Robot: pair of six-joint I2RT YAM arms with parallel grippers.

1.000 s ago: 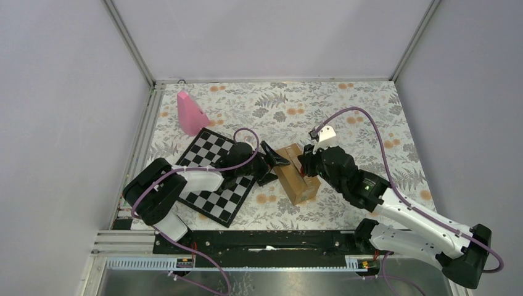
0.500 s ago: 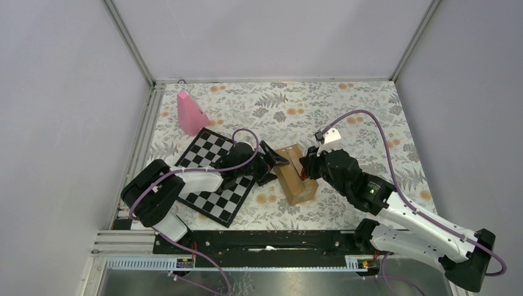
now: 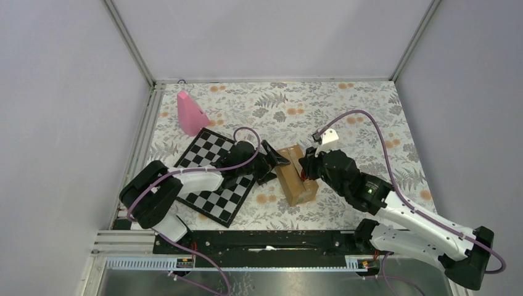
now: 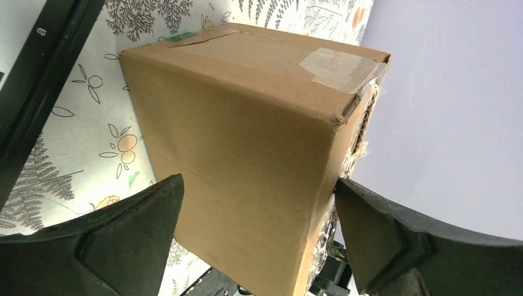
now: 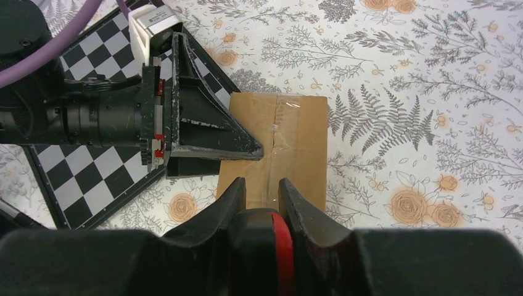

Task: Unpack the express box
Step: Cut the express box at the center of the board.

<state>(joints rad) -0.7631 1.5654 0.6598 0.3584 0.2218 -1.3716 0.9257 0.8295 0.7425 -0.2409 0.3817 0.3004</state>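
My left claw (image 3: 276, 168) and right claw (image 5: 262, 188) are black. The express box (image 3: 296, 176) is plain brown with clear tape. The chessboard (image 3: 216, 179) has black-white checks, the cone (image 3: 190, 114) is pink, and the tablecloth (image 3: 370, 117) is white with grey ferns and orange flowers.

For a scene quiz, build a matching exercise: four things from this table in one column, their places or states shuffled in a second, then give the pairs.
Things:
1 express box
2 chessboard
3 pink cone
4 left gripper

Places or states:
a far left, near a corner of the table
b open, one finger over the top of the box, the other low by its side
c partly under the left arm
d brown, taped along its top

Pairs: 1-d, 2-c, 3-a, 4-b
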